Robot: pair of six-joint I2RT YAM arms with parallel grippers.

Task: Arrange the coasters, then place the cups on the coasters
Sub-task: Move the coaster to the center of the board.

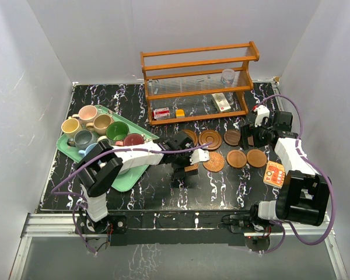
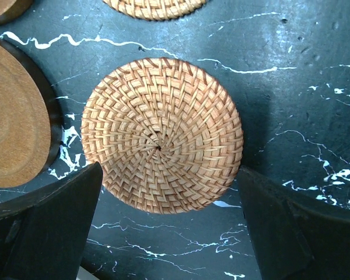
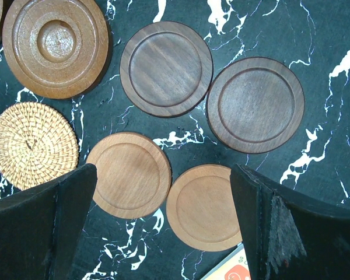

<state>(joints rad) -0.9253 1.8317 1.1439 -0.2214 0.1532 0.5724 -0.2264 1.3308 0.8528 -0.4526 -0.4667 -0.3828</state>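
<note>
Coasters [image 1: 237,158] lie bunched on the black marbled desk [image 1: 163,192], while the handled ceramic mugs [image 1: 116,131] stand on a pale green tray [image 1: 131,177] well off to the left of the left tool [image 2: 169,171]. That tool is spread wide and empty, with the round woven straw-coloured coaster [image 2: 161,135] directly beneath between its fingers and a brown wooden disc with dark rim [image 2: 17,114] just outside the left finger. Closing low could clip that neighbour or skid off the thin woven edge. Likewise the right tool [image 3: 163,169], spread and empty over two smooth orange-brown wooden discs [image 3: 128,175] just beside each other, might drag both.
</note>
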